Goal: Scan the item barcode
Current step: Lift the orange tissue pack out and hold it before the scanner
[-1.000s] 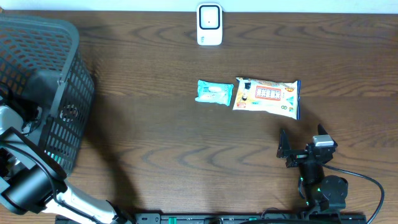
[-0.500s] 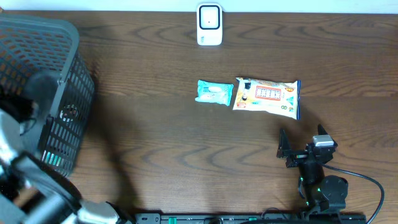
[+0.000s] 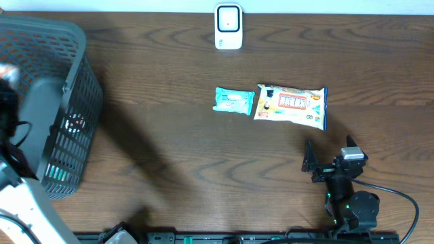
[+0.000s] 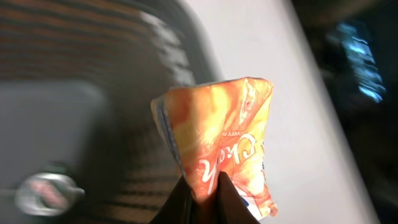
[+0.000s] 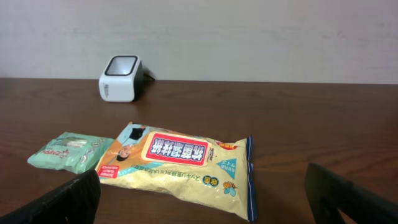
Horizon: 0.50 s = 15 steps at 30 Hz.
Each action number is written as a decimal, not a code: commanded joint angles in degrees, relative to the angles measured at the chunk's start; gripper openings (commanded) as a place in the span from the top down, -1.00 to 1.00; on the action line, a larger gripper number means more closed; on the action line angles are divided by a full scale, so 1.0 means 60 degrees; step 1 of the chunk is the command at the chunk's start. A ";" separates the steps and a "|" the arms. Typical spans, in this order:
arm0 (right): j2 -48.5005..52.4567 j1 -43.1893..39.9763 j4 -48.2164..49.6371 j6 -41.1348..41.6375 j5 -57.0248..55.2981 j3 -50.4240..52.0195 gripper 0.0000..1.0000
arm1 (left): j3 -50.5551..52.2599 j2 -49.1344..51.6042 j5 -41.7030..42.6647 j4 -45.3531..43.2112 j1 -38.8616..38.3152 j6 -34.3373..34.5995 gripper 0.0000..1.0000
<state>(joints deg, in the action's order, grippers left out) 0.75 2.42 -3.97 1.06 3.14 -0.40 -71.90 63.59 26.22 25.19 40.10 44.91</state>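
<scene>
In the left wrist view my left gripper (image 4: 204, 186) is shut on the lower edge of a crumpled orange snack packet (image 4: 217, 130), which stands up from the jaws; the view is blurred. Overhead, the left arm (image 3: 20, 196) sits at the far left over the basket, and its jaws are hidden there. The white barcode scanner (image 3: 228, 27) (image 5: 121, 78) stands at the table's far edge. My right gripper (image 3: 330, 157) (image 5: 205, 205) is open and holds nothing, at the near right, facing the packs on the table.
A dark mesh basket (image 3: 74, 102) fills the left end of the table. A yellow wet-wipe pack (image 3: 291, 105) (image 5: 180, 165) and a small teal packet (image 3: 234, 100) (image 5: 68, 151) lie side by side mid-table. Bare wood lies between the basket and these.
The left arm has swung and risen over the basket at the far left, blurred by motion. The right arm and the packs on the table have not moved.
</scene>
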 commanded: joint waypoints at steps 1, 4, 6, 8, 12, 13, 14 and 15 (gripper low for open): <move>-0.0015 -0.0029 -0.0029 0.0098 0.0000 0.0011 -0.98 | -0.0055 -0.0222 0.1548 -0.0401 -0.1137 0.0535 0.85; -0.0015 -0.0029 -0.0029 0.0098 0.0000 0.0011 -0.99 | -0.0055 -0.0171 0.1555 -0.0616 -0.2645 0.0007 0.85; -0.0015 -0.0029 -0.0029 0.0098 0.0000 0.0011 -0.99 | -0.0055 -0.0029 0.1555 -0.0605 -0.3708 -0.0874 0.85; -0.0015 -0.0029 -0.0029 0.0098 0.0000 0.0011 -0.99 | -0.0055 0.0204 0.1548 -0.0561 -0.4841 -0.2029 0.85; -0.0015 -0.0029 -0.0029 0.0098 0.0000 0.0011 -0.99 | -0.0055 0.0925 0.1523 -0.0419 -0.6677 -0.4386 0.85; -0.0015 -0.0029 -0.0029 0.0098 0.0000 0.0011 -0.99 | -0.0055 0.1137 0.1523 -0.0379 -0.7009 -0.4830 0.85; -0.0015 -0.0029 -0.0029 0.0098 0.0000 0.0011 -0.98 | -0.0055 0.1392 0.1519 -0.0346 -0.7340 -0.5333 0.85; -0.0015 -0.0029 -0.0029 0.0098 0.0004 0.0011 -0.99 | -0.0055 0.1585 0.1512 -0.0317 -0.7541 -0.5661 0.85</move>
<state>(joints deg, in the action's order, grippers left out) 0.75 2.42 -3.95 1.06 3.11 -0.40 -71.90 70.30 34.59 22.83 -1.89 23.90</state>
